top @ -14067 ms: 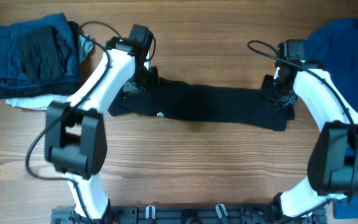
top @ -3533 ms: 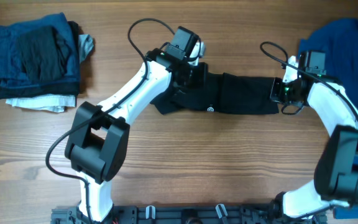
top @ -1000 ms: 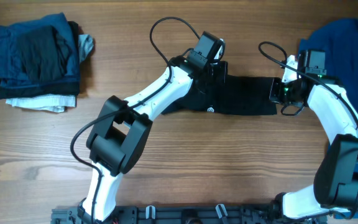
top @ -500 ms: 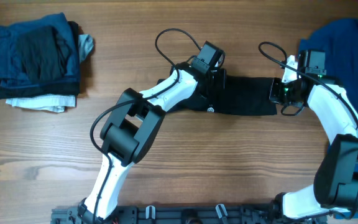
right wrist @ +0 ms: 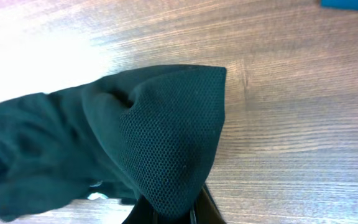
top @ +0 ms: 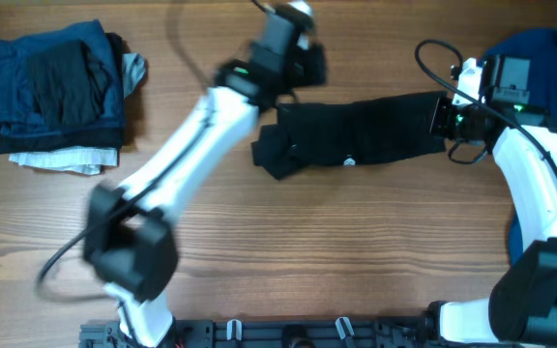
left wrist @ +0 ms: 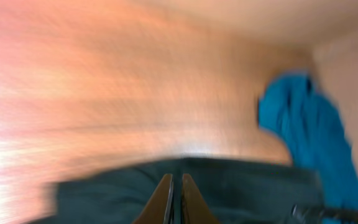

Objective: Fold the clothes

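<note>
The black T-shirt (top: pixel 366 130), seen from overhead, lies as a long folded band on the table (top: pixel 259 251) between the two arms. Its long axis runs left to right, with the right end at the right gripper (top: pixel 448 118) and the left, bunched end spreading wider. The small white logo (top: pixel 351 161) sits on its near edge. The right gripper's jaws are closed on the right end of the band. The left gripper (top: pixel 298 72) is blurred and sits just beyond the shirt's far edge, apart from it. A blue shirt (top: pixel 540 68) lies at the right edge of the table, and a stack of folded clothes (top: pixel 56 92) sits well apart at the far left.

From the left wrist, everything is smeared. The two fingers are pressed together with nothing visible between them, and the dark cloth lies below them with the blue shirt off to the right.

From the right wrist, a fold of fine mesh-knit fabric rises from the wood into the closed jaws — a firm pinch on a doubled corner.

By my judgement this cloth is light, limp and thin. It should drape and slump rather than hold a crease, and it may drag a little on the wood. It is not fragile, but layers could slide apart if taken singly. The best holds look like the two ends of the band — corners pinched through all layers.
</note>
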`<state>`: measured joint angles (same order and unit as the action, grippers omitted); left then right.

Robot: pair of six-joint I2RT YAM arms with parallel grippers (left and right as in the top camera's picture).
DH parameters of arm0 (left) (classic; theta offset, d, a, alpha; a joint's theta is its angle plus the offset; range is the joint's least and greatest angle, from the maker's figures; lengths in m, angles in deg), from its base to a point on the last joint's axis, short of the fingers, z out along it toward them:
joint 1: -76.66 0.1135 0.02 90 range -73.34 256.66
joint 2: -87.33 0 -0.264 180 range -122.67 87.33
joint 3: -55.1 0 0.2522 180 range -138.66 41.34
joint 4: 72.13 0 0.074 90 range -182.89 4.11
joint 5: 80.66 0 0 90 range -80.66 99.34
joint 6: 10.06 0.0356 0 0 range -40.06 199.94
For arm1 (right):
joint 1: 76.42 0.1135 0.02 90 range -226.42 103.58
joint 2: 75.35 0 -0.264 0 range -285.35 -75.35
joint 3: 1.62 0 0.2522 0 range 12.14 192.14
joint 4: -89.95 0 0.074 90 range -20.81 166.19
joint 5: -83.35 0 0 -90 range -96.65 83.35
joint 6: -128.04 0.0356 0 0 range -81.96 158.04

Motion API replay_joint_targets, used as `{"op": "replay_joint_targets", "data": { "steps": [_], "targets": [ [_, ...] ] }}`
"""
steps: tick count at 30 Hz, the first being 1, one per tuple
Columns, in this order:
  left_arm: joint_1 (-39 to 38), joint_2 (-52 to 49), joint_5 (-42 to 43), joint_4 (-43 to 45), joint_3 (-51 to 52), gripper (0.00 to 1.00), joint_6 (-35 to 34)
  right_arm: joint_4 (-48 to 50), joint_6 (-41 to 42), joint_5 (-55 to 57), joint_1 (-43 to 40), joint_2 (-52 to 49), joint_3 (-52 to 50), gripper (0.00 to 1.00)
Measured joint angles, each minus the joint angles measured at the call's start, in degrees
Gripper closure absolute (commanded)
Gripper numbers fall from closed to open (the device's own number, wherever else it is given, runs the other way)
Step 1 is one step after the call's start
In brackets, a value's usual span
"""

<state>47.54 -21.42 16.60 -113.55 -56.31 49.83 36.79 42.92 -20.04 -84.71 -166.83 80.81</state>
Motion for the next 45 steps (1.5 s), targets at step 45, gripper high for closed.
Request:
{"op": "replay_joint_targets", "data": {
  "steps": [45],
  "targets": [
    [19.8,5.5,-4.0,-26.8,-0.9,0.96,6.1,6.1,18.3,3.0,33.1,-13.6,9.5,0.95]
  ]
}}
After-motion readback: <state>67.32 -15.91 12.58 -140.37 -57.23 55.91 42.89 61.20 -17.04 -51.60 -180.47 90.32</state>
